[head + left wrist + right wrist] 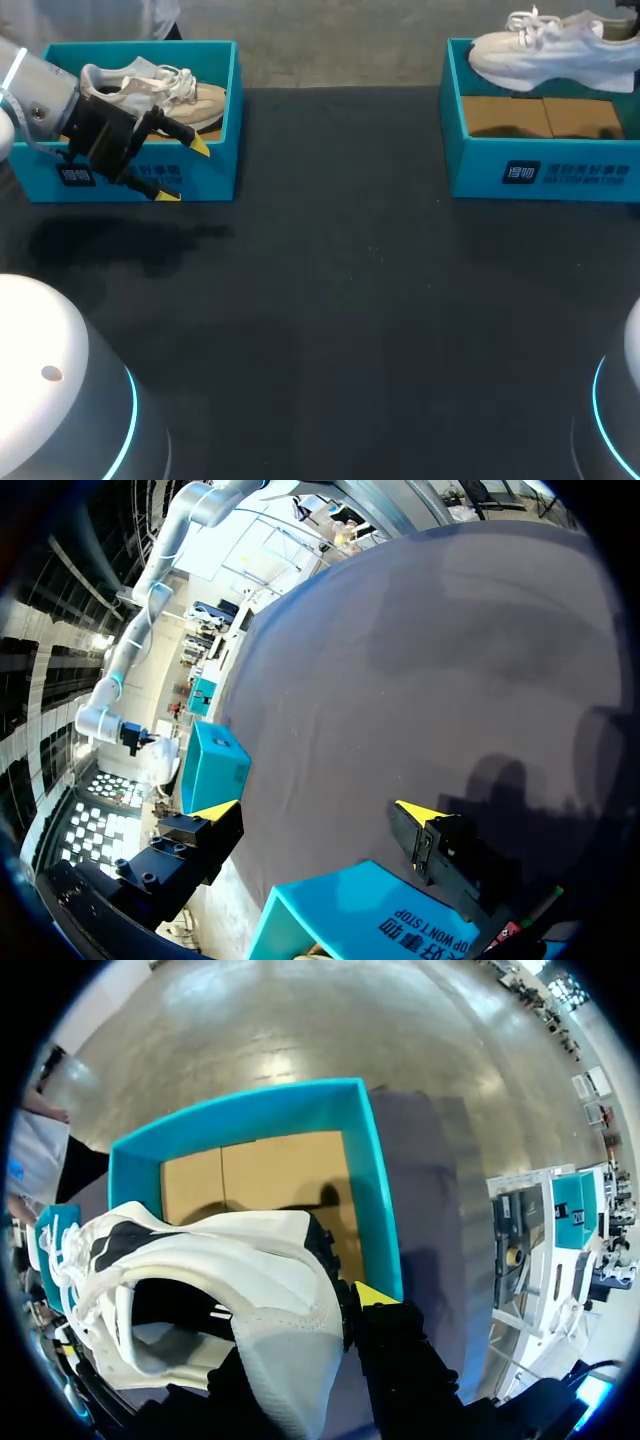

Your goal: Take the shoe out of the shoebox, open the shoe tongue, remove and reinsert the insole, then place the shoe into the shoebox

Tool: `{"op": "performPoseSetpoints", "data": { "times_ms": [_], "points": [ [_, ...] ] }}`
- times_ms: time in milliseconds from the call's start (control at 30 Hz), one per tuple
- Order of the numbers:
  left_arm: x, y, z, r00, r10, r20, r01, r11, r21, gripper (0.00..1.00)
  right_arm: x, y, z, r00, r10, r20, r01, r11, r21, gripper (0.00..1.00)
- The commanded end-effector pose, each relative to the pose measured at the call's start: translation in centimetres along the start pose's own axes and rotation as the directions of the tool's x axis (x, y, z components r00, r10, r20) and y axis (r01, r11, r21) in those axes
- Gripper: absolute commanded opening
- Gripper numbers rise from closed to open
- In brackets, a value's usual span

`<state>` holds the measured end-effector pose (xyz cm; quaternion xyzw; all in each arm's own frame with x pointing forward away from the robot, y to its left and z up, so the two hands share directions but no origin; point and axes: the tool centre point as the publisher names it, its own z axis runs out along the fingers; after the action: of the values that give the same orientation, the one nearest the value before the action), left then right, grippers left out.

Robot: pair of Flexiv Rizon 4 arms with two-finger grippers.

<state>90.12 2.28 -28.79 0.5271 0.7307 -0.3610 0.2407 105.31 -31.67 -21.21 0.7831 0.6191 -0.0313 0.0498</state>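
A dark table [330, 300] carries two teal boxes, one at each far corner.

The left gripper [185, 170] hangs at the front wall of the left box [210, 185]. Its fingers are spread wide with nothing between them. In the left wrist view the gripper [318, 810] looks out over the bare tabletop, with a corner of that box [360, 910] just under its fingers. A beige shoe [205, 100] lies inside the left box, behind the gripper.

The right gripper [310, 1320] is clamped on the heel end of a white shoe [250, 1270]. One yellow tip shows against the shoe's side, and the other finger is hidden by the shoe. In the head view the white shoe [550, 55] is up above the far part of the right box [560, 170], sole down. The box's brown cardboard floor shows under the shoe.
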Motion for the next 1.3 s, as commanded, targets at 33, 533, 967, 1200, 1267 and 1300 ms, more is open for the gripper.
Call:
{"op": "performPoseSetpoints", "data": {
  "times_ms": [33, 533, 967, 1200, 1267, 1300],
  "points": [
    [0.0, -0.1, 0.0, 1.0, 0.0, -0.003, 0.0, 1.0, -0.003, 1.0, -0.2, -0.9, 1.0, 1.0, -0.003, -0.01, 0.003, 1.0, -0.03, 0.0],
    [0.0, -0.1, 0.0, 1.0, 0.0, -0.003, 0.0, 1.0, -0.003, 1.0, -1.5, -1.5, 4.3, 1.0, -0.013, -0.002, 0.013, 0.999, -0.049, 0.0],
    [0.0, -0.1, 0.0, 1.0, 0.0, -0.003, 0.0, 1.0, -0.003, 1.0, -2.8, -1.8, 7.3, 0.998, 0.061, 0.029, -0.06, 0.998, -0.025, 0.0],
    [0.0, -0.1, 0.0, 1.0, 0.0, -0.003, 0.0, 1.0, -0.003, 1.0, -2.8, -1.8, 7.3, 0.998, 0.061, 0.029, -0.06, 0.998, -0.025, 0.0],
    [0.0, -0.1, 0.0, 1.0, 0.0, -0.003, 0.0, 1.0, -0.003, 1.0, -2.8, -1.8, 7.3, 0.998, 0.061, 0.029, -0.06, 0.998, -0.025, 0.0],
    [0.0, -0.1, 0.0, 1.0, 0.0, -0.003, 0.0, 1.0, -0.003, 1.0, -2.8, -1.8, 7.3, 0.998, 0.061, 0.029, -0.06, 0.998, -0.025, 0.0]
  ]
}}
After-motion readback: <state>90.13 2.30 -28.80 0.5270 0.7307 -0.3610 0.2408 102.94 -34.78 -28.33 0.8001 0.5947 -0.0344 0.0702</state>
